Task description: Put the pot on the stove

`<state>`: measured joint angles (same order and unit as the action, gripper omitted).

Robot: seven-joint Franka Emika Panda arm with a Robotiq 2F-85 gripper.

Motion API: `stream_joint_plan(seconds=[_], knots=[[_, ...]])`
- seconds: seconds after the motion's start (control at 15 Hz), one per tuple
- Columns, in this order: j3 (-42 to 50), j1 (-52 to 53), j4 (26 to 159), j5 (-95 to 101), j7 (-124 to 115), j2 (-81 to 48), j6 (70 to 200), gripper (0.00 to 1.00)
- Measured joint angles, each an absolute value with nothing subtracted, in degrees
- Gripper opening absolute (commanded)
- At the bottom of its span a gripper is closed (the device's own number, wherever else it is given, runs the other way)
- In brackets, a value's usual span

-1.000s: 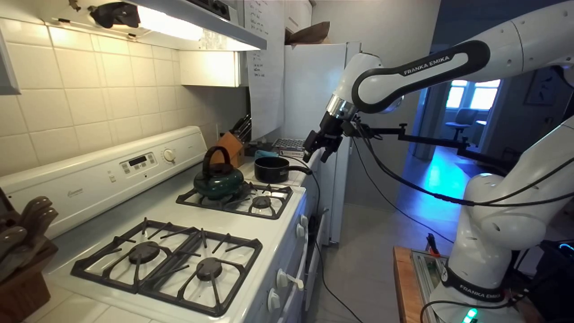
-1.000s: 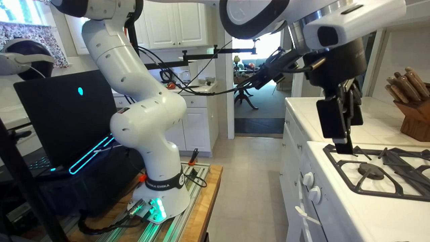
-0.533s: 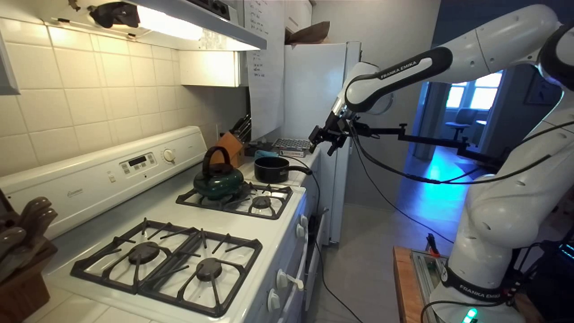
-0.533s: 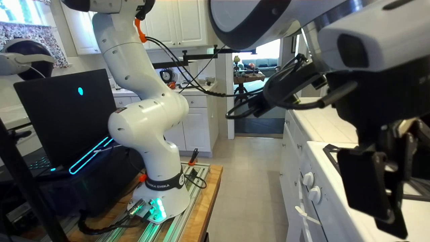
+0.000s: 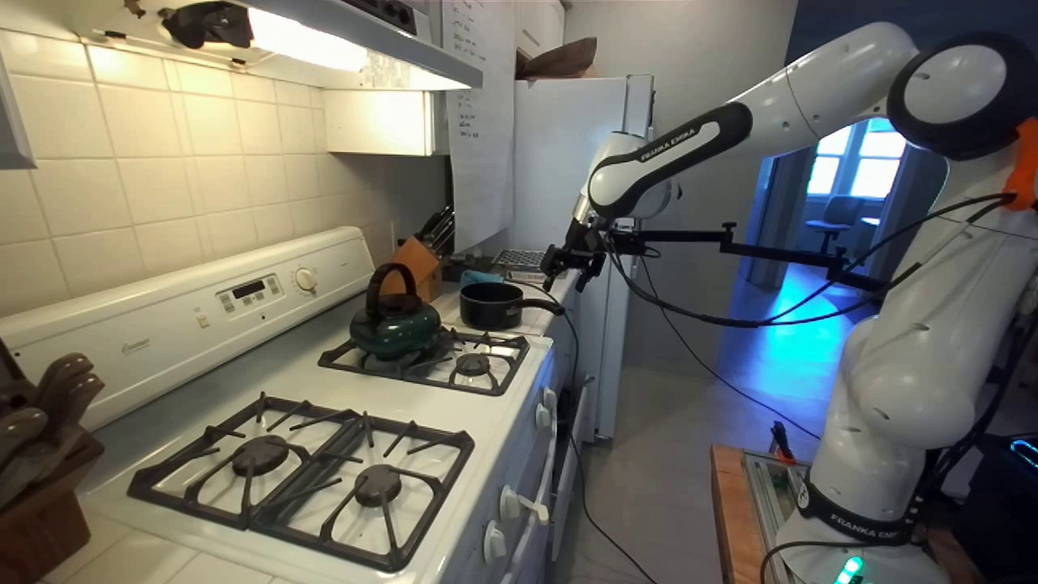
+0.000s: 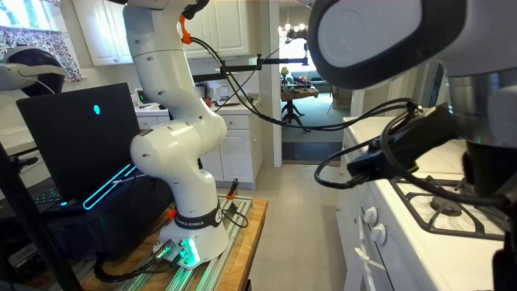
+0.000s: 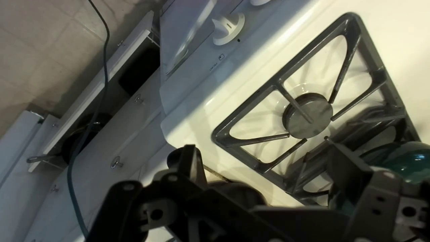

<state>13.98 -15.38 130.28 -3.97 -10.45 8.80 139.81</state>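
Observation:
The small black pot [image 5: 491, 310] sits upright on the counter just beyond the far end of the stove, its handle pointing toward the aisle. The white stove [image 5: 430, 404] has black grates; it also shows in an exterior view [image 6: 456, 260] and the wrist view [image 7: 198, 126]. My gripper [image 5: 565, 286] is open and empty, in the air above the pot's handle end. In the wrist view, the fingers of the gripper [image 7: 260, 144] are wide apart and hide most of the pot [image 7: 240, 193], which lies beneath them. In an exterior view the gripper is mostly cut off at the right edge.
A green kettle [image 5: 396, 328] stands on the stove's far rear burner. A knife block [image 5: 422, 268] and a blue cloth [image 5: 480, 278] are behind the pot. An open drawer [image 7: 100, 80] and a hanging cable [image 7: 105, 67] are below the counter.
The arm has swung along the stove toward the pot's end. The gripper has moved away from the near burners, most recently left and down toward the pot handle. The pot has not moved.

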Motion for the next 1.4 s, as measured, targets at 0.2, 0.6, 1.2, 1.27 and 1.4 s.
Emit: stream_joint_plan(seconds=[0.2, 0.6, 1.2, 1.27, 1.4], knots=[[13.79, -15.38, 127.26, -3.57, -10.48, 5.19, 139.81, 1.00], [14.50, -15.60, 121.06, 0.84, -11.50, -1.04, 139.81, 1.00], [16.32, -15.58, 115.55, 5.68, -12.79, -8.29, 139.81, 1.00], [16.52, -15.58, 115.20, 5.78, -13.04, -8.63, 139.81, 1.00], [16.89, -15.58, 114.75, 5.78, -13.10, -9.15, 139.81, 1.00]])
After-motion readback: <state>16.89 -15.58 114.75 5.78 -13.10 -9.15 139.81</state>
